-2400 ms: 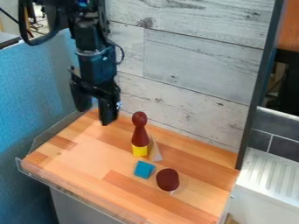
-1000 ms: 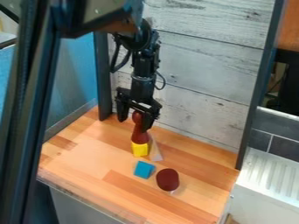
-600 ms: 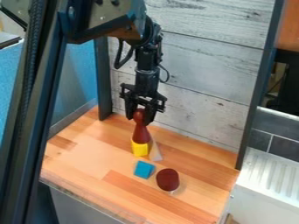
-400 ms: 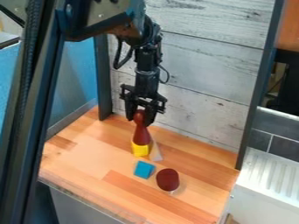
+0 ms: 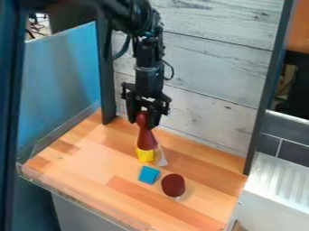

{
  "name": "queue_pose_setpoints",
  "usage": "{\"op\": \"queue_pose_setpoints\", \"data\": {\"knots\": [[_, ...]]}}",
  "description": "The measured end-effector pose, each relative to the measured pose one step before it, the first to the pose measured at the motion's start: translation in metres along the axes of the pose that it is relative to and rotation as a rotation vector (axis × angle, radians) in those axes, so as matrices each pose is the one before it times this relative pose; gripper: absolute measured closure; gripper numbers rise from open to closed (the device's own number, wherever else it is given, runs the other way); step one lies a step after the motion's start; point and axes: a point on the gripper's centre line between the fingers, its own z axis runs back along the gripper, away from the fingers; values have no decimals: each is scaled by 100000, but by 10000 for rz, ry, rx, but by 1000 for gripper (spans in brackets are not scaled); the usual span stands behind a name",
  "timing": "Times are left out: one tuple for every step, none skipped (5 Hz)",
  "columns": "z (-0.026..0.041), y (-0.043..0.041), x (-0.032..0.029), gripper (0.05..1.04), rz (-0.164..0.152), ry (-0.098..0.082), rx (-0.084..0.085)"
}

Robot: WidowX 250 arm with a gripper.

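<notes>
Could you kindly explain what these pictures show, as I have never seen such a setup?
The black machine is a robot arm, seen from a fixed camera looking down at a slant. At its lower end is a two-finger gripper, whose fingers hold the top of a dark red, pawn-shaped piece. Directly below that piece is a yellow block, with a pale, pointed piece beside it. Nearer the camera, a blue block and a dark red, rounded piece lie on the wooden surface.
</notes>
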Motion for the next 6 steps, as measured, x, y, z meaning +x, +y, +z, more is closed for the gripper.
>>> {"op": "queue_pose_setpoints", "data": {"knots": [[687, -2169, -2016, 490, -740, -187, 24], [-104, -2627, -2189, 490, -954, -3, 213], [-384, -2381, -1447, 490, -692, 20, 231], [-1076, -1933, -714, 490, -466, 171, 175], [-811, -1629, -60, 490, -295, 19, 258], [-98, -948, 702, 490, -192, -226, 268]]}}
